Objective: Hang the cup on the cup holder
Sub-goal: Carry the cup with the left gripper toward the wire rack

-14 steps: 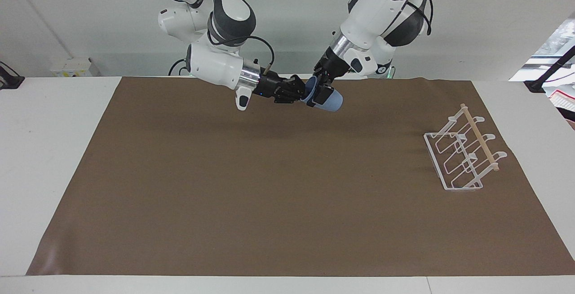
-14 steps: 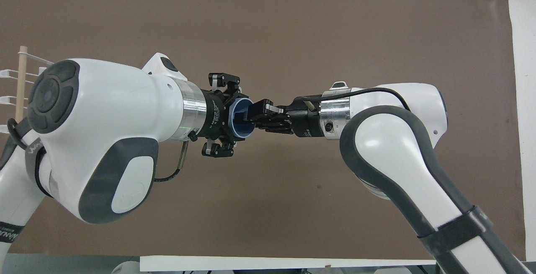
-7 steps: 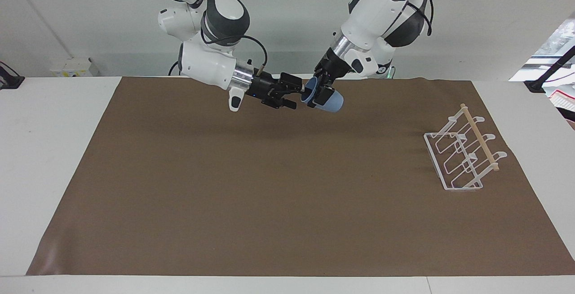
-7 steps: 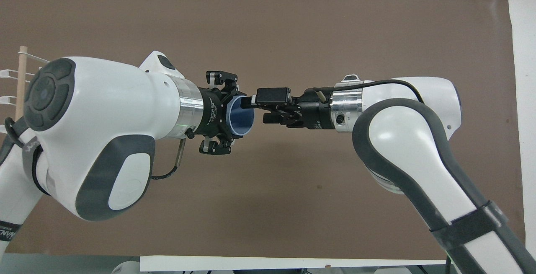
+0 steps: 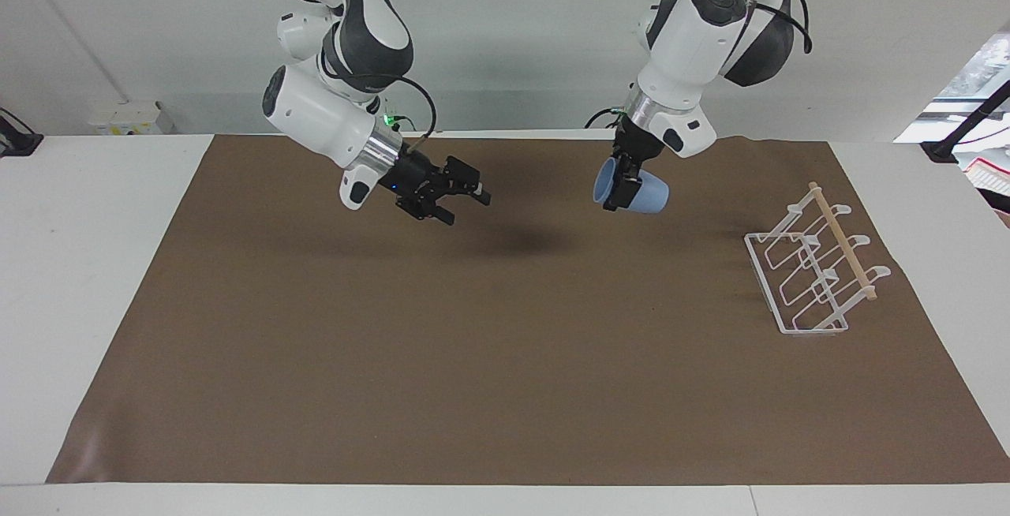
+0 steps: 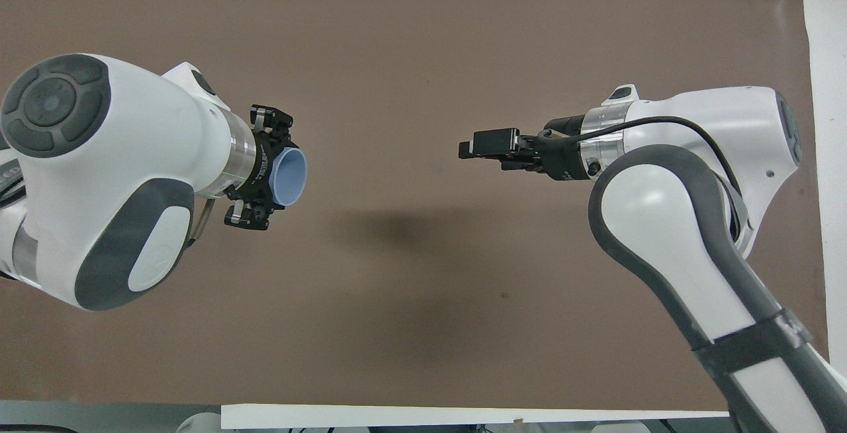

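Note:
The light-blue cup [image 5: 649, 192] hangs in the air, tipped on its side, its mouth toward the right arm's end. My left gripper [image 5: 620, 185] is shut on it over the brown mat, between the table's middle and the cup holder. In the overhead view the cup's mouth [image 6: 292, 178] shows at the left gripper [image 6: 281, 171]. The white wire cup holder [image 5: 813, 273] with its wooden rod stands on the mat at the left arm's end; the left arm hides it in the overhead view. My right gripper [image 5: 465, 196] is open and empty above the mat, apart from the cup; it also shows in the overhead view [image 6: 468, 149].
A brown mat [image 5: 505, 358] covers most of the white table. A shadow lies on the mat between the two grippers.
The right gripper has let go of the cup and drawn back toward its own end. The left gripper has carried the cup toward the cup holder's end.

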`<state>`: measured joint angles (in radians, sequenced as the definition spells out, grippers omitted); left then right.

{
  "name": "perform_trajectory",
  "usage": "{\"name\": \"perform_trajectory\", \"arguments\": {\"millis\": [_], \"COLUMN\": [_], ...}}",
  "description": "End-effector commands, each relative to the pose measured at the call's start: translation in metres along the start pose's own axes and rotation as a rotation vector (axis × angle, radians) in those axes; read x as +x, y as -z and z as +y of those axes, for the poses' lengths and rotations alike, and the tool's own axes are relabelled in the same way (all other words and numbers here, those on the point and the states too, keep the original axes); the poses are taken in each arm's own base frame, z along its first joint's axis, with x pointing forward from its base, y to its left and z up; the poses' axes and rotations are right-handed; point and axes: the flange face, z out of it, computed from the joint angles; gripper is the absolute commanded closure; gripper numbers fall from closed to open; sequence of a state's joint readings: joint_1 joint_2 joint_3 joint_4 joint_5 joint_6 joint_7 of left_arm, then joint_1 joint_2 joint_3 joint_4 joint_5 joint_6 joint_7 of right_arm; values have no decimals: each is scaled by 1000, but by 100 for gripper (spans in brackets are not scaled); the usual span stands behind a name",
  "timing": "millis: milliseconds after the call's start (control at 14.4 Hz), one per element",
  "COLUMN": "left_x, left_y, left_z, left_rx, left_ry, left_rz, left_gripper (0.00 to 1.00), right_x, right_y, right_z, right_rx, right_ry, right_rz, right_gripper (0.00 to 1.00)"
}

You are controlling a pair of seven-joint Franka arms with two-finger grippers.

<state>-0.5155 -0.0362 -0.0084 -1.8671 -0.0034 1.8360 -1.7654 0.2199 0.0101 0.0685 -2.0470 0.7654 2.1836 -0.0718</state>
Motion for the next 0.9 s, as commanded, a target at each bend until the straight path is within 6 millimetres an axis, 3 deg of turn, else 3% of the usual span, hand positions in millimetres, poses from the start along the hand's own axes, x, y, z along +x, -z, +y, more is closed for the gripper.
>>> {"name": "perform_trajectory", "arguments": {"millis": [0,70,278,417,626,765,835], "left_x": [36,46,92,108,127,151,155], "left_y": [-23,-45,-85,-87,-92,-104,-108], "left_z": [-13,-15,-2,-1,-2,4,8], "left_rx": [103,138,208,232,211,222,218], "left_ry": [-51,-80,-100,-120,-141,-157,-175], "left_rz": [267,372,570,699,908,1038,1095], "left_gripper": [100,100,100,100,100,100,100], "right_x": [8,16,37,41,36,28,24], "right_y": [17,32,89,130,183,221,231], "right_z": [13,20,53,59,47,25,18], "right_rx": [-187,-243,-400,-522,-647,-687,-707], "right_ry": [106,132,135,147,156,148,144], "right_rz": [11,13,-56,-91,-117,-131,-140], "right_gripper": [1,1,1,1,1,1,1]}}
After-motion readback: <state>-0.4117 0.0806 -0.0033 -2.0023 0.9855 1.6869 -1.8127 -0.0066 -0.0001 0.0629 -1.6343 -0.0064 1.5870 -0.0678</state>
